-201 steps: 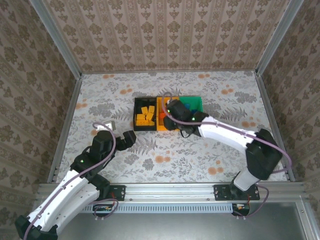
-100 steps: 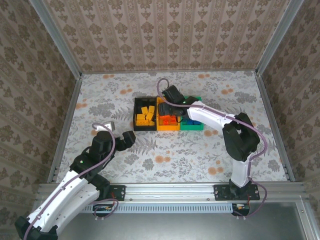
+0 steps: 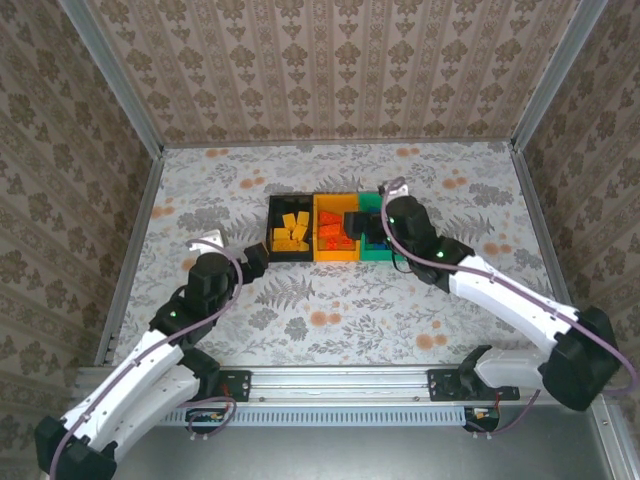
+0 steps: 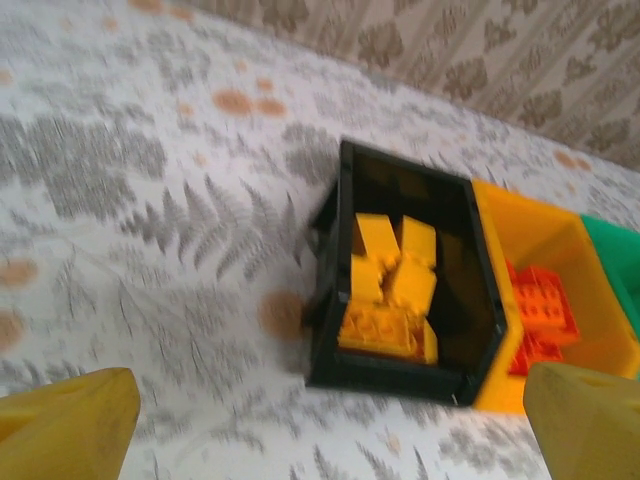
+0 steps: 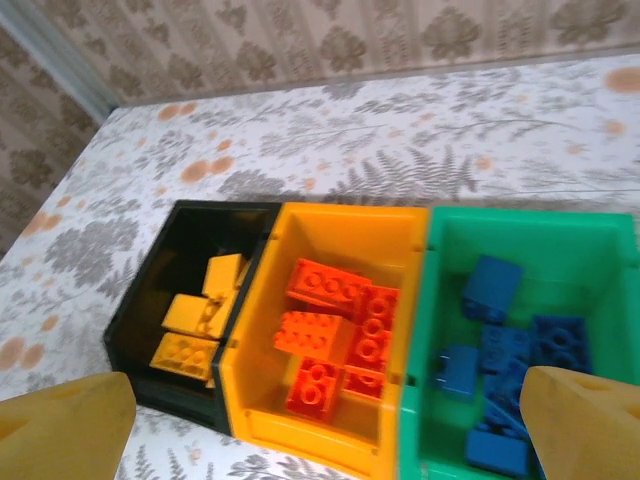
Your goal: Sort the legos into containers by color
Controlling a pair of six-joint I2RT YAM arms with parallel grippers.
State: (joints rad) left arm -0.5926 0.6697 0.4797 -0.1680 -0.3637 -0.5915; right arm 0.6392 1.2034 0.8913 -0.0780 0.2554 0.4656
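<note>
Three joined bins stand mid-table. The black bin (image 3: 272, 228) (image 4: 390, 378) (image 5: 200, 215) holds yellow-orange legos (image 3: 291, 229) (image 4: 390, 290) (image 5: 195, 320). Red-orange legos (image 3: 333, 233) (image 4: 535, 310) (image 5: 340, 330) lie in the orange bin (image 3: 323, 205) (image 4: 520, 225) (image 5: 340, 225). Blue legos (image 5: 510, 340) fill the green bin (image 3: 372, 202) (image 4: 615, 250) (image 5: 520, 235). My right gripper (image 3: 358, 222) (image 5: 320, 440) hangs open over the seam between the orange and green bins, with nothing between its fingers. My left gripper (image 3: 254, 262) (image 4: 325, 430) is open and empty, just short of the black bin's near left corner.
The floral tabletop (image 3: 330, 310) is walled by patterned panels, with metal rails along its left edge (image 3: 130, 250) and right edge (image 3: 545, 250). No loose bricks lie on the cloth around the bins.
My right arm has swung round to the right, and its gripper has drawn back from the orange bin toward the green one. My left gripper has crept forward toward the black bin.
</note>
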